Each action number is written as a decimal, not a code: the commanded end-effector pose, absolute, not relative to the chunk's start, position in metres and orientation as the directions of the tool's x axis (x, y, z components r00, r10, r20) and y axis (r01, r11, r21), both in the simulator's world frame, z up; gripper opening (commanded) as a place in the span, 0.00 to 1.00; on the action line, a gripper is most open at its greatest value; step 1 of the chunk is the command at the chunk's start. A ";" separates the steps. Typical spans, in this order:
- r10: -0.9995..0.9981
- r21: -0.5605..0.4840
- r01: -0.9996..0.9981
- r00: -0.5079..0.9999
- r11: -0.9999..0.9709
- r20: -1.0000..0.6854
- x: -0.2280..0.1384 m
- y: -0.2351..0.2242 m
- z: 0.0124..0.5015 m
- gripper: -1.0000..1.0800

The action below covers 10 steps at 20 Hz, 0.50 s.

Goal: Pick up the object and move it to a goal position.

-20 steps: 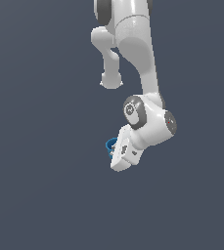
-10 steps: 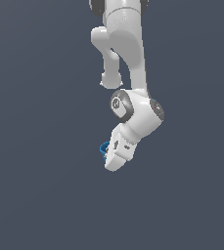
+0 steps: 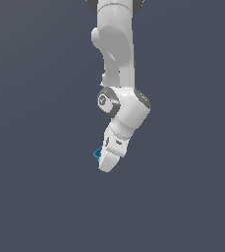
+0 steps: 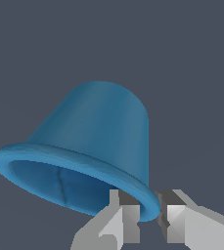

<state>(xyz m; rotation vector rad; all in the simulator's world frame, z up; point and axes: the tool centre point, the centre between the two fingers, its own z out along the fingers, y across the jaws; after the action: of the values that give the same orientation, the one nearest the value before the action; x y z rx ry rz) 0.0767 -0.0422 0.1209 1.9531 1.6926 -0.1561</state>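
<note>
I see the white two-fingered gripper nearly closed, pinching the flared rim of the bright blue hollow cup, whose axis runs toward the frame's upper right.

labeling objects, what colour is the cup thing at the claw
Bright blue all over, inside and out; the cup shows best in the wrist view.

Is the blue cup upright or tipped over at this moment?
Tipped. In the wrist view the blue cup lies slanted, its flared open mouth turned toward the camera and its rim between the claw fingertips. Its inside looks empty.
</note>
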 end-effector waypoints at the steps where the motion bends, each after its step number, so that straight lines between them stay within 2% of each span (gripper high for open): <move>1: 0.893 0.360 0.932 0.195 -0.040 -0.406 0.082 -0.048 0.127 0.00; 10: 0.929 0.479 0.878 0.158 0.024 -0.336 0.100 -0.069 0.141 0.00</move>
<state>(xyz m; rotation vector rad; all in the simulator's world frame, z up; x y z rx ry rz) 0.0965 -0.0658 0.1369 1.8633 1.7141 0.0733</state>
